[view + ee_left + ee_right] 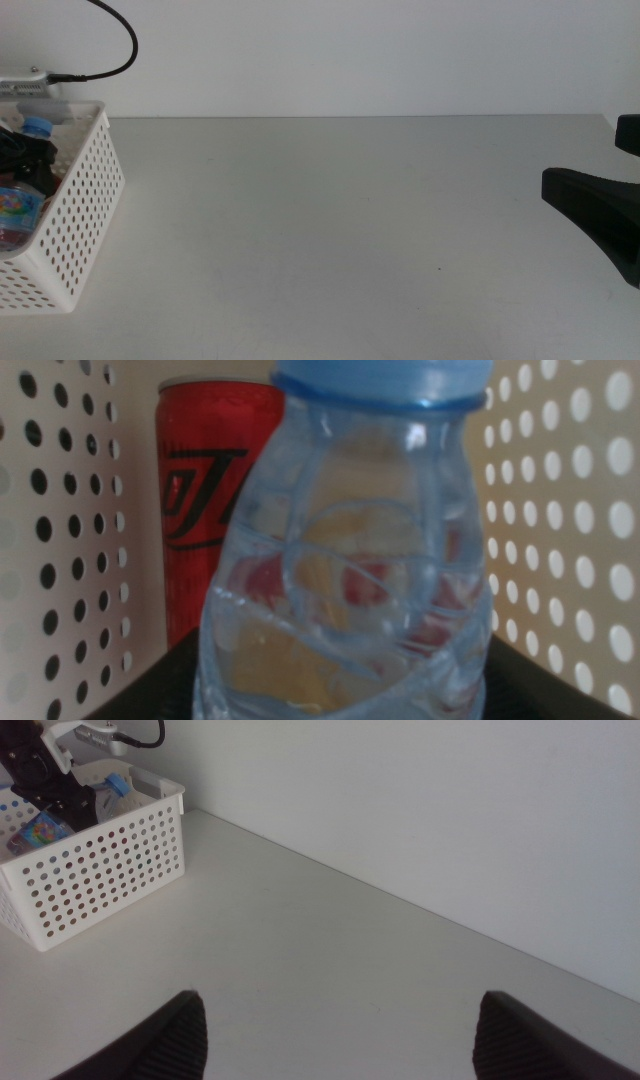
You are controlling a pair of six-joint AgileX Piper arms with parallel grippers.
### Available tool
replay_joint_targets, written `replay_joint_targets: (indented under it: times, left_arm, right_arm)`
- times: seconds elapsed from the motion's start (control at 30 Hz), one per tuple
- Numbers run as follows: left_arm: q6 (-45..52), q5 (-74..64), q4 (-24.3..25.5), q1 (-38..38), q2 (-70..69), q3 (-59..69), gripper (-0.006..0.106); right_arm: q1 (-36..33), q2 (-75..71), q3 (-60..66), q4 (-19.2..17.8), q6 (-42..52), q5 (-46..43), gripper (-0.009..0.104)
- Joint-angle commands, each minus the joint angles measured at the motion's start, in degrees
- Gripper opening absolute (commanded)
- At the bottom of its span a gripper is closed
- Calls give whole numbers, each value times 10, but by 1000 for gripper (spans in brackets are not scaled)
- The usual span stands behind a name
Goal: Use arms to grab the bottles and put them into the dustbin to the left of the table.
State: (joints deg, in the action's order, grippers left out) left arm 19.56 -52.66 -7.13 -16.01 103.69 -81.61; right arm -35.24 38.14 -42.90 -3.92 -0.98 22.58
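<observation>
Gripping the water bottle [345, 560] between the left gripper [340, 680] jaws inside the dustbin [85, 210], red can [215, 490] just behind it; right gripper [335, 1030] hanging spread above the table [330, 230].

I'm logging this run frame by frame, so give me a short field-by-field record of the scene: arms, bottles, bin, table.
left gripper: inside the dustbin, holding the clear water bottle between its jaws
right gripper: open, waiting over the table's right side, holding nothing
red can: on its side in the dustbin, behind the water bottle
dustbin: white perforated basket at the table's left end
table: no bottle on the part in view
yellow tea bottle: cannot be made out
</observation>
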Motion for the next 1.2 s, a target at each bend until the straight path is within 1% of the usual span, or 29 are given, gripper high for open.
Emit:
replay_joint_targets:
  times: [0.0,0.13,0.2,0.37,0.77,0.93,1.0,1.17]
  left_arm:
    - [-1,13,-17,-1,-18,-19,39]
    - [1,22,-22,0,-12,-19,76]
    - [1,21,-25,0,-12,-19,93]
    - [-2,-10,-35,0,-30,-20,94]
    - [-5,-50,-95,0,-137,-20,94]
    - [1,-69,-121,1,-202,-20,94]
    - [6,-71,-123,12,-233,-20,94]
    - [11,-63,-94,67,-303,-8,94]
  right_arm:
    - [-2,2,-14,-5,5,-40,68]
    - [-2,2,-14,-4,5,-41,68]
    - [-2,2,-14,-4,5,-41,68]
    - [-2,2,-14,-4,5,-41,68]
    - [-2,2,-14,-4,5,-41,68]
    - [-2,2,-14,-4,5,-41,68]
    - [-2,2,-14,-4,5,-41,68]
    - [-2,2,-14,-4,5,-41,68]
